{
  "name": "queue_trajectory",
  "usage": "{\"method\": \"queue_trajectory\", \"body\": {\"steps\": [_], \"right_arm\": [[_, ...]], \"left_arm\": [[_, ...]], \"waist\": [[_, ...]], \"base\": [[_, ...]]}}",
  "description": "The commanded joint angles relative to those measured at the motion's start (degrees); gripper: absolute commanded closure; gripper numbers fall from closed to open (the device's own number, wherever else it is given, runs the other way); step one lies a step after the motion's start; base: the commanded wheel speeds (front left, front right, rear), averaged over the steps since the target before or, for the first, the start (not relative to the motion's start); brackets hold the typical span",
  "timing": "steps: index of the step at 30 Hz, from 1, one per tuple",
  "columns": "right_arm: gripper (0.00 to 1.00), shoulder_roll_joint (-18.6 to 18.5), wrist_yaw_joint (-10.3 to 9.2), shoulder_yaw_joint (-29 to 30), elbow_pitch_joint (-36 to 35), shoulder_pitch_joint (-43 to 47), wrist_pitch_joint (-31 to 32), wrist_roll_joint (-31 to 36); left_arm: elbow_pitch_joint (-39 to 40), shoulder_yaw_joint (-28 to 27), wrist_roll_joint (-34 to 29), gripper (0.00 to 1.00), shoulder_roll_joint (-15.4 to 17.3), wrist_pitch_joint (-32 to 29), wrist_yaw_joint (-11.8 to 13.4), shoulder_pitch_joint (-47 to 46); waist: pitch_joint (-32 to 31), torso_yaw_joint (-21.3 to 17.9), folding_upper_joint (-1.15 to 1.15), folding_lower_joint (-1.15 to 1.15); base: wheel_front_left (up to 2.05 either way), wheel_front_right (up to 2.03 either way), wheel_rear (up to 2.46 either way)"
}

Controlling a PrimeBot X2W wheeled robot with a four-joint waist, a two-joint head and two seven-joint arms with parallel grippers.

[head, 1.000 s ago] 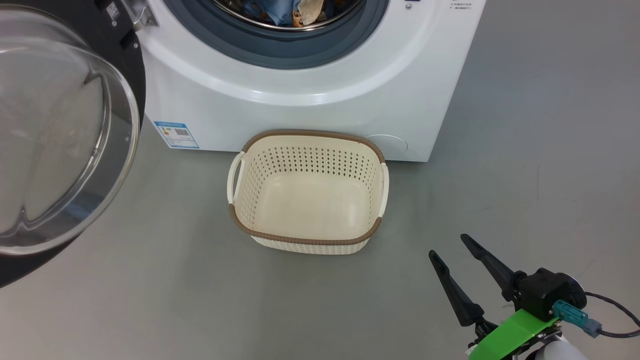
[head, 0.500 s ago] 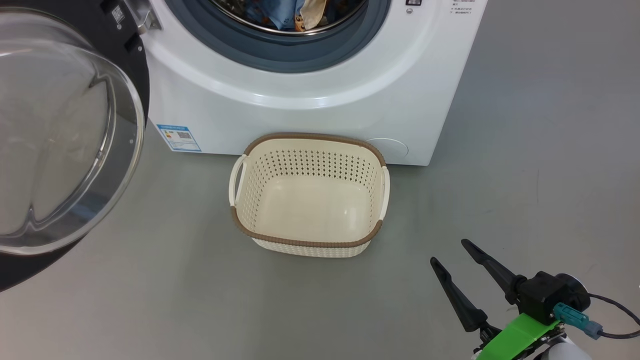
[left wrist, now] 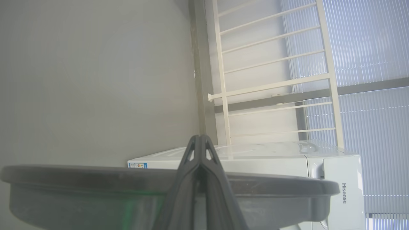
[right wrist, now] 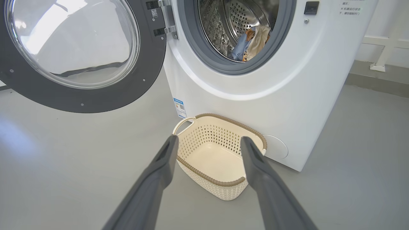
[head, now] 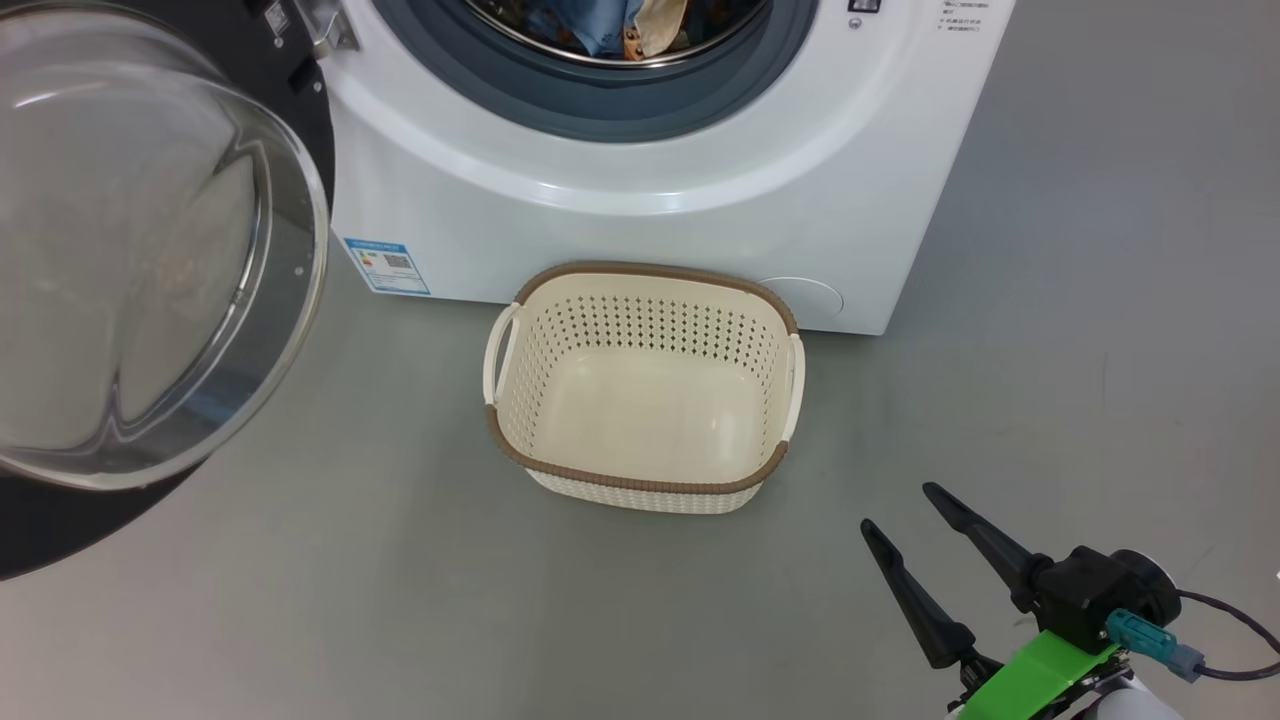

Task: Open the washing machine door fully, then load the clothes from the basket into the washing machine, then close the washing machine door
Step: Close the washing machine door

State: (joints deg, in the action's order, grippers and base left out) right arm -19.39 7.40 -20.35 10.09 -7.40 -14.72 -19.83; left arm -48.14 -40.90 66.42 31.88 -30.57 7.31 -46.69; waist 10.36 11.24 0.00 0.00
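Observation:
The washing machine (head: 650,230) stands at the top of the head view with its door (head: 60,530) swung wide open to the left. Blue and cream clothes (head: 625,25) lie inside the drum, clothes (right wrist: 252,41) also seen past the grey gasket in the right wrist view. The cream basket (head: 640,482) sits empty on the floor against the machine's front. My right gripper (head: 897,507) hovers open at the lower right, short of the basket (right wrist: 220,182), nothing between its fingers (right wrist: 166,156). My left gripper (left wrist: 199,138) is shut and empty, its fingers rising in front of the door's dark rim (left wrist: 64,174).
Bare grey floor (head: 350,600) surrounds the basket. A blue label sticker (head: 387,265) marks the machine's lower left front. The open door (right wrist: 150,80) juts out over the floor on the left. A white railing (left wrist: 274,86) and a window with blinds stand behind the machine.
The head camera has moved, sliding the whole picture a little to the right. The basket and clothes keep their places, but the door has swung a little. My right gripper stays open.

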Motion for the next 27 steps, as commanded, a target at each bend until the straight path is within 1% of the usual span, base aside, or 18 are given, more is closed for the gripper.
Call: {"method": "queue_trajectory", "body": {"steps": [1, 9, 12, 22, 27], "right_arm": [[0.00, -0.15, 0.09, -1.39, -1.24, -0.43, -0.28, -0.35], [0.00, -0.53, 0.09, -1.53, -0.87, -0.49, -0.28, -0.56], [0.00, -0.53, 0.09, -1.45, -0.74, -0.49, -0.28, -0.58], [0.00, -0.50, 0.09, -1.64, -0.78, -0.40, -0.28, -0.58], [0.00, 0.05, 0.09, -1.57, -0.82, -0.45, -0.28, -0.49]], "left_arm": [[1.32, 0.92, 0.72, 1.00, 1.45, -1.99, 0.02, 1.89], [4.09, 2.09, 1.96, 1.00, 0.01, -7.35, -0.77, 3.66], [5.05, 2.09, 2.41, 1.00, -0.34, -8.39, -0.90, 4.14], [7.91, 2.07, 4.02, 1.00, -1.83, -11.93, -0.55, 5.61], [9.91, 2.12, 4.13, 1.00, -2.24, -12.99, 0.09, 6.92]], "waist": [[-0.03, 0.23, 0.00, 0.00], [-0.46, 0.44, 0.00, 0.00], [-0.62, 0.48, 0.00, 0.00], [-0.83, 0.47, 0.00, 0.00], [-0.79, 0.33, 0.00, 0.00]], "base": [[0.00, 0.00, 0.00], [0.00, 0.00, 0.00], [0.00, 0.00, 0.00], [0.00, 0.00, 0.00], [0.00, 0.00, 0.00]]}}
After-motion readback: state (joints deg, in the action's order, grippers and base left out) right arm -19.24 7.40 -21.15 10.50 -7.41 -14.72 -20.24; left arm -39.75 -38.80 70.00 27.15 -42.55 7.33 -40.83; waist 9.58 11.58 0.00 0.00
